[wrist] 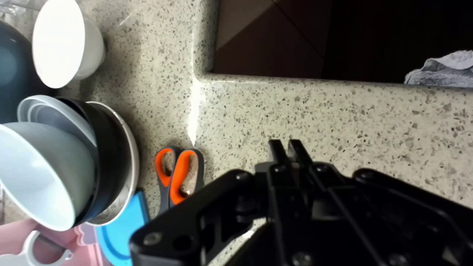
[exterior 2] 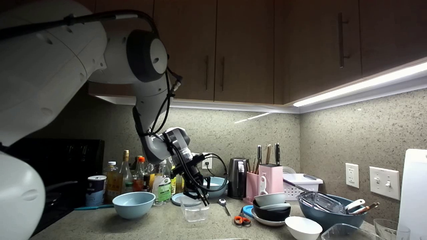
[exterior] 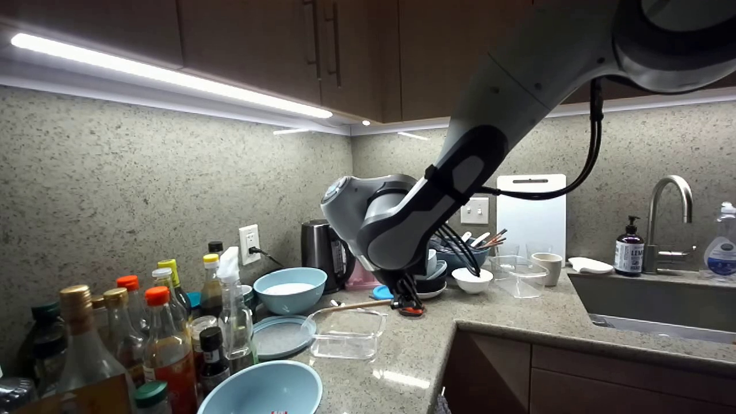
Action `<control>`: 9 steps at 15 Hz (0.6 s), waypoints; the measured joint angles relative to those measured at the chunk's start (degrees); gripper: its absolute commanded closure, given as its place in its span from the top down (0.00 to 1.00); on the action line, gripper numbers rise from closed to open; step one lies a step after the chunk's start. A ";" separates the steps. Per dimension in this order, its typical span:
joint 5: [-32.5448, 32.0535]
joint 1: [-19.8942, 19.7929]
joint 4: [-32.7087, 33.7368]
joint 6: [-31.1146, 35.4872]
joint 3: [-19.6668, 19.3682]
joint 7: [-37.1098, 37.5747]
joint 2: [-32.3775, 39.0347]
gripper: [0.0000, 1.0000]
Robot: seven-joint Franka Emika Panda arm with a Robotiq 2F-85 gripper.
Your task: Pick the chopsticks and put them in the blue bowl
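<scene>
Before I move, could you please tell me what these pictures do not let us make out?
Scissors: blade end, covered by the gripper in the wrist view.
Chopsticks: right end, hidden by the gripper in an exterior view; grip unclear.
Red patch at the blue bowl: cut off by the lower edge in an exterior view.

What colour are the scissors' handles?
The handles are orange and dark grey; best in the wrist view.
</scene>
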 measured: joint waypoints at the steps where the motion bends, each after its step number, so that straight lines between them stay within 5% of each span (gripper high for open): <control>1: -0.06 0.43 -0.41 -0.61 -0.12 0.81 -1.60 0.06; 9: 4.27 2.33 -7.59 -13.57 3.10 2.75 -16.33 0.06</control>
